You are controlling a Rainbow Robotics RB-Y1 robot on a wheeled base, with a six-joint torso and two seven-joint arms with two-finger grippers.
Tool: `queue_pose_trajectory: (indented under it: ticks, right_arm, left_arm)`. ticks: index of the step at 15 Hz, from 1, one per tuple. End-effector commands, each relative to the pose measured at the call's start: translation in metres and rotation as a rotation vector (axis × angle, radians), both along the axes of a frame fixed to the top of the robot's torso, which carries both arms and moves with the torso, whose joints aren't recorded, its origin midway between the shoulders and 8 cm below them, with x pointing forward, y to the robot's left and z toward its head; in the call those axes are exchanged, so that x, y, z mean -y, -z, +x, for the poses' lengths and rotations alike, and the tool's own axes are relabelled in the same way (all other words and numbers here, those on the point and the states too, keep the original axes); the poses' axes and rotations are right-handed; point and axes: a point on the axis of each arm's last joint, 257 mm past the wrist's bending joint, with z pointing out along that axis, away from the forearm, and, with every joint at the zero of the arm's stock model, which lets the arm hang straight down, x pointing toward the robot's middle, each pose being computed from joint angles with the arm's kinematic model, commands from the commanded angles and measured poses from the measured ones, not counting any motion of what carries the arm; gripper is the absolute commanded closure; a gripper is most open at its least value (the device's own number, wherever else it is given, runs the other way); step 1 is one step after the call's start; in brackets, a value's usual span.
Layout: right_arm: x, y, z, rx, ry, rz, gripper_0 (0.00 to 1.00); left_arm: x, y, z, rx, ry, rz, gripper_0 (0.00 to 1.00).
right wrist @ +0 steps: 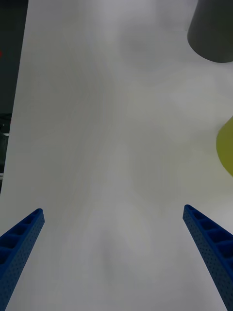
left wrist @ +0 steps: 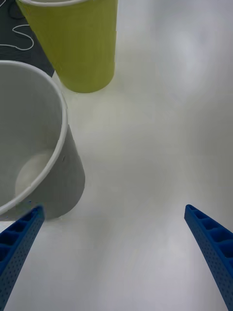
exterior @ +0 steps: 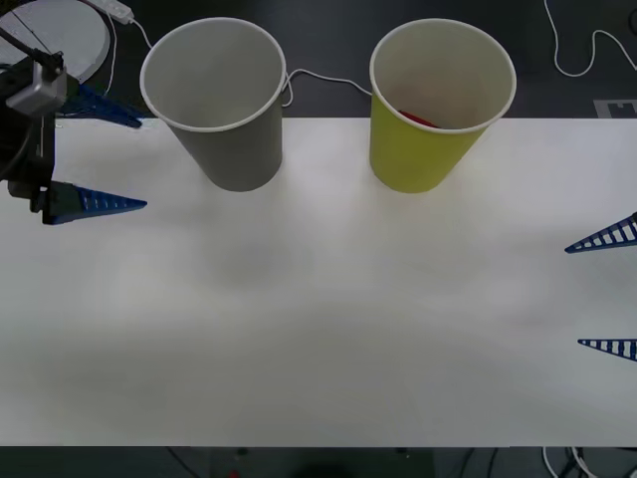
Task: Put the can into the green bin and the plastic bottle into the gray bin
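- Front view: two bins stand at the far edge of the white counter (exterior: 318, 329), the gray bin (exterior: 221, 119) left of the green bin (exterior: 433, 119), apart from each other
- A red sliver shows low inside the green bin; I judge it to be the can (exterior: 416, 119), so that half of the task looks done
- Left wrist view looks down into the gray bin (left wrist: 34, 160): its pale bottom is bare, and no bottle lies on the counter, so the bottle half cannot be confirmed as done
- Left gripper (exterior: 124, 159) hangs at the left edge, just left of the gray bin, jaws spread wide and holding nothing
- Right gripper (exterior: 602, 294) sits at the right edge, well apart from the green bin, jaws spread and holding nothing
- The left arm is moving and the right arm is idle, both out to the sides
- What is left, by my reading: finding the bottle and dropping it into the gray bin, unless it lies somewhere hidden
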Motion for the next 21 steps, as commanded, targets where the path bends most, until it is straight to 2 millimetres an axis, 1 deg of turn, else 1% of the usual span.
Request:
queue_pose_trajectory:
  ticks: [1, 2, 5, 9, 12, 15, 17, 19, 21]
  right_arm:
    - [0.000, 0.000, 0.000, 0.000, 0.000, 0.000, 0.00]
    - [0.000, 0.000, 0.000, 0.000, 0.000, 0.000, 0.00]
    - [0.000, 0.000, 0.000, 0.000, 0.000, 0.000, 0.00]
    - [0.000, 0.000, 0.000, 0.000, 0.000, 0.000, 0.00]
    - [0.000, 0.000, 0.000, 0.000, 0.000, 0.000, 0.00]
    - [0.000, 0.000, 0.000, 0.000, 0.000, 0.000, 0.00]
    - [0.000, 0.000, 0.000, 0.000, 0.000, 0.000, 0.00]
    - [0.000, 0.000, 0.000, 0.000, 0.000, 0.000, 0.00]
    - [0.000, 0.000, 0.000, 0.000, 0.000, 0.000, 0.00]
  left_arm:
    - [-0.014, 0.018, -0.012, 0.035, 0.041, 0.037, 0.00]
    - [-0.020, 0.028, -0.019, 0.041, 0.064, 0.057, 0.00]
    - [-0.029, 0.042, -0.037, 0.043, 0.117, 0.066, 0.00]
    - [-0.042, 0.068, -0.050, 0.071, 0.177, 0.122, 0.00]
    - [-0.047, 0.082, -0.061, 0.091, 0.227, 0.149, 0.00]
    - [-0.048, 0.085, -0.073, 0.053, 0.257, 0.149, 0.00]
    - [-0.049, 0.084, -0.076, 0.040, 0.255, 0.145, 0.00]
    - [-0.053, 0.089, -0.080, 0.019, 0.237, 0.134, 0.00]
    - [-0.055, 0.090, -0.080, 0.008, 0.221, 0.129, 0.00]
